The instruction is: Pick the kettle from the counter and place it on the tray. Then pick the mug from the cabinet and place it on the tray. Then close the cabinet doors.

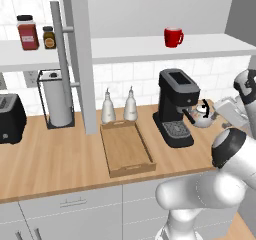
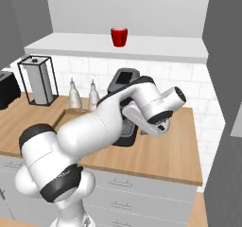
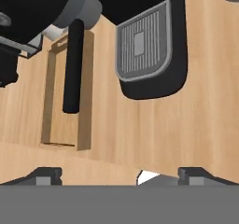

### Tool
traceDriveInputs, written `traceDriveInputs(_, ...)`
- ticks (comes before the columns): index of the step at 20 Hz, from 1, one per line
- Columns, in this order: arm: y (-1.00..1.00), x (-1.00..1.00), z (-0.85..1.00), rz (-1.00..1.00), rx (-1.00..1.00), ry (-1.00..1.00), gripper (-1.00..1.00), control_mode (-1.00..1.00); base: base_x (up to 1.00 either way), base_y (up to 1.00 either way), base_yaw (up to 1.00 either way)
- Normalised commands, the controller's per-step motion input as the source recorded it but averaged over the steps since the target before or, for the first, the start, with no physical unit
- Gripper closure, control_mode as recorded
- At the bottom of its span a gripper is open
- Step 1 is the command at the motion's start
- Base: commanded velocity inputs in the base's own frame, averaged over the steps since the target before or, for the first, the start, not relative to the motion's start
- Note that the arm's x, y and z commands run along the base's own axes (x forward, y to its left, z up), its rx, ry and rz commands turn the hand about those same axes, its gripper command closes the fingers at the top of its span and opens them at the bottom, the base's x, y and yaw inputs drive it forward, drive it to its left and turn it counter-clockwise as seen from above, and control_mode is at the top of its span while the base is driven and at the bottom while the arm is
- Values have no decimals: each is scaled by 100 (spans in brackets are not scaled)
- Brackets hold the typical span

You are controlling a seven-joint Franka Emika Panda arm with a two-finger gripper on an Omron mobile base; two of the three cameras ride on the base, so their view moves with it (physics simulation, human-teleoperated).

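Observation:
The small silvery kettle (image 1: 202, 115) with its black handle stands on the wooden counter (image 1: 50, 159), just right of the coffee machine. My gripper (image 1: 225, 109) hovers close to the kettle's right, apart from it. In the hand view its dark fingertips (image 3: 44, 174) stand wide apart with nothing between them, so it is open, looking down on the tray (image 3: 65, 97). The wooden tray (image 1: 127, 148) lies bare left of the machine. The red mug (image 1: 173, 37) (image 2: 119, 36) stands on the white shelf of the cabinet, between open doors (image 1: 80, 59). In the right base view my arm hides the kettle.
The black coffee machine (image 1: 175, 104) (image 3: 144, 45) stands between tray and kettle, its portafilter handle (image 3: 72, 69) sticking out. Two pale bottles (image 1: 119, 106) sit behind the tray. A paper-towel holder (image 1: 57, 101) and a black toaster (image 1: 10, 119) are at the left, with jars (image 1: 27, 32) on the shelf.

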Motion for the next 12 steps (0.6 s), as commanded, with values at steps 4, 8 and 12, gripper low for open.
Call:
traceDriveInputs(4, -26, 3, -15, 0, 0, -1, -100, -100, 0, 0, 0)
traceDriveInputs(8, -13, 37, -21, 0, 0, -18, -100, -100, 0, 0, 0)
traceDriveInputs(12, -2, 57, -29, 0, 0, -41, -100, -100, 0, 0, 0)
